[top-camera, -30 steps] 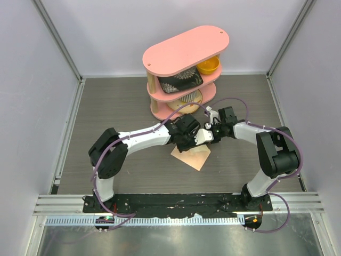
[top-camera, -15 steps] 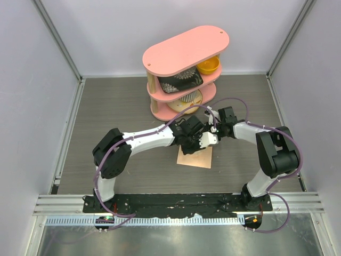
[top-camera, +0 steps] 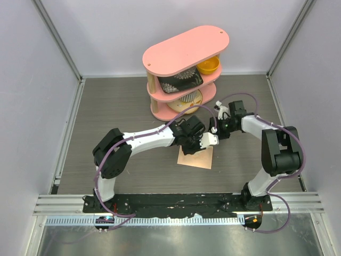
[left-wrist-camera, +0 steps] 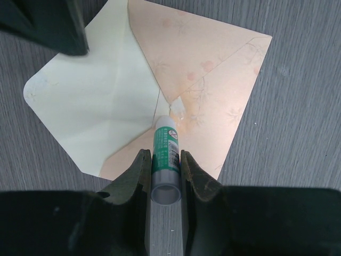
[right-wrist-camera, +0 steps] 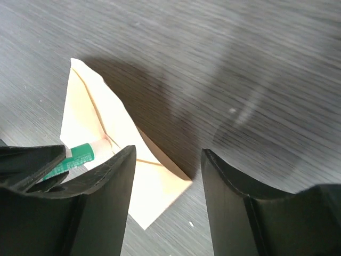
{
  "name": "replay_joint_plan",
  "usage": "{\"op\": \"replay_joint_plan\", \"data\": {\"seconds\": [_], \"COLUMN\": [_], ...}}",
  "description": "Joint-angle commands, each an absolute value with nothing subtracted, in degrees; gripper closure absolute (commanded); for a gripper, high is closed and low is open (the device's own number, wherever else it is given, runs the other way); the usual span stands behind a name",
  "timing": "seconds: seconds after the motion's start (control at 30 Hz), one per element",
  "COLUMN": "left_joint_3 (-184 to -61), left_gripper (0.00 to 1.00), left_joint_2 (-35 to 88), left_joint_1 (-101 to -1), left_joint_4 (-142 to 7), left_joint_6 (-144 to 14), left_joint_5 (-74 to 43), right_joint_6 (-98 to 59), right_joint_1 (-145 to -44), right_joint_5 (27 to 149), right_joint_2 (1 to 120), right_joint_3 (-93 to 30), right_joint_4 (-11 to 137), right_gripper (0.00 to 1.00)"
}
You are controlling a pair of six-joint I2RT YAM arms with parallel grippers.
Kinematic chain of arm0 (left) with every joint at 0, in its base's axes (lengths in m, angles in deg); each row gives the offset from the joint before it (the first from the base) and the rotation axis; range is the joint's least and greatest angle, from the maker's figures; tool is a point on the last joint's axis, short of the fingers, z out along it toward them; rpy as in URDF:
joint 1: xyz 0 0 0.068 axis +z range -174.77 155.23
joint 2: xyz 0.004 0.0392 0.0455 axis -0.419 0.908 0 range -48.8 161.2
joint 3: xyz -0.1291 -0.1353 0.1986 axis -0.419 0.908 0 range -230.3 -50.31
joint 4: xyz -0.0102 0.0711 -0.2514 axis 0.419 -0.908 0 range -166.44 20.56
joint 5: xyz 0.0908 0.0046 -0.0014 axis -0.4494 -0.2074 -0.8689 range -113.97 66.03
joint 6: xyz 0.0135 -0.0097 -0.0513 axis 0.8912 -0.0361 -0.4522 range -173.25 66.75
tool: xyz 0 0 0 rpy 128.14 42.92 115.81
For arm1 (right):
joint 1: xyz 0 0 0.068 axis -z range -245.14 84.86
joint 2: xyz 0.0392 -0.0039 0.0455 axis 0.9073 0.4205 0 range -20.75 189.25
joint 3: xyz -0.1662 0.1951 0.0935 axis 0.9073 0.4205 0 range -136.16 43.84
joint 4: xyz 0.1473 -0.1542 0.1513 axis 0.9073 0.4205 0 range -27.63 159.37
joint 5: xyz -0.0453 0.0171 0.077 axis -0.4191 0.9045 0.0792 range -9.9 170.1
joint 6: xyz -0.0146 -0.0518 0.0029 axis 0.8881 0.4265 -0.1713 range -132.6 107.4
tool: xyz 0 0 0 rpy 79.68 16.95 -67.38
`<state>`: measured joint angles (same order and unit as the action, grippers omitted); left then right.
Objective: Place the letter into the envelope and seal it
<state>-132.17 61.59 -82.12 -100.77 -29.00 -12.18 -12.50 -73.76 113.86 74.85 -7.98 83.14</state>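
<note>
**Cream paper beside peach, glue stick pinched over the seam**

Cream and matte, the envelope's open flap stands partly raised off the table, its free corner rounded and faint creases crossing its face. It is joined to the peach-tan envelope (left-wrist-camera: 213, 80), which carries a faint floral print and diagonal seams that meet near its middle. Whether the letter sits inside the pocket cannot be told.

A glue stick (left-wrist-camera: 166, 149), a green-labelled cylinder with a white tip, points at that seam junction, where a small glossy smear shows. The left gripper (left-wrist-camera: 163, 160) is clamped on the stick's barrel, one dark finger on each side.

The right gripper (right-wrist-camera: 168, 160) stands spread with nothing between its black fingers, poised over the envelope's far corner and apart from the paper.

The table (left-wrist-camera: 298, 133) is dark grey with a fine wood grain, and bare surface shows round the paper's outer edges. Behind the grippers stands a pink three-tier shelf (top-camera: 186, 48) with rounded ends, holding a yellow bowl (top-camera: 209, 65) and a dark patterned plate (top-camera: 178, 82). Pale walls enclose the table on three sides.
</note>
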Motion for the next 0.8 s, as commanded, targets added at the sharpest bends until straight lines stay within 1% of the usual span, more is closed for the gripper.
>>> {"op": "replay_joint_plan", "data": {"seconds": [0.0,0.03,0.07,0.13,0.17,0.23,0.27,0.33,0.37,0.4,0.57,0.77], "left_joint_3": [-130.7,-130.8,-130.7,-130.6,-130.6,-130.7,-130.7,-130.7,-130.7,-130.7,-130.5,-130.4], "left_gripper": [1.00,1.00,1.00,1.00,1.00,1.00,1.00,1.00,1.00,1.00,1.00,1.00], "left_joint_2": [61.0,60.9,60.7,60.7,60.8,60.9,60.8,60.8,60.8,60.6,60.3,59.9], "left_joint_1": [-82.5,-82.5,-82.5,-82.5,-82.5,-82.5,-82.5,-82.5,-82.5,-82.4,-82.4,-82.4], "left_joint_4": [-100.9,-100.8,-100.8,-100.4,-100.5,-100.6,-100.6,-100.5,-100.6,-100.6,-100.7,-100.5], "left_joint_6": [-29.3,-29.3,-29.3,-29.3,-29.3,-29.4,-29.4,-29.3,-29.3,-29.2,-29.2,-29.0], "left_joint_5": [-10.8,-10.8,-10.9,-11.0,-11.0,-11.1,-11.1,-11.3,-11.3,-11.3,-11.1,-10.6], "right_joint_6": [-8.8,-8.6,-8.5,-9.2,-9.6,-11.6,-11.4,-12.0,-12.5,-14.3,-17.6,-19.5], "right_joint_1": [-69.9,-69.1,-68.8,-68.9,-68.8,-69.1,-69.5,-70.1,-70.9,-71.5,-74.5,-75.3], "right_joint_5": [116.4,117.6,118.7,122.3,123.6,127.6,127.6,128.7,128.4,127.9,122.2,114.5], "right_joint_2": [70.8,70.6,70.6,71.2,71.7,73.6,74.4,75.8,76.0,76.4,78.3,81.4], "right_joint_3": [-12.8,-13.3,-13.4,-13.1,-13.0,-11.8,-12.1,-11.3,-10.7,-10.2,-7.9,-7.1], "right_joint_4": [92.6,95.6,97.2,100.8,101.6,102.6,102.7,102.4,101.8,101.4,100.3,98.1], "right_gripper": [0.43,0.44,0.51,0.61,0.69,0.76,0.83,0.90,0.95,0.99,0.99,0.99]}}
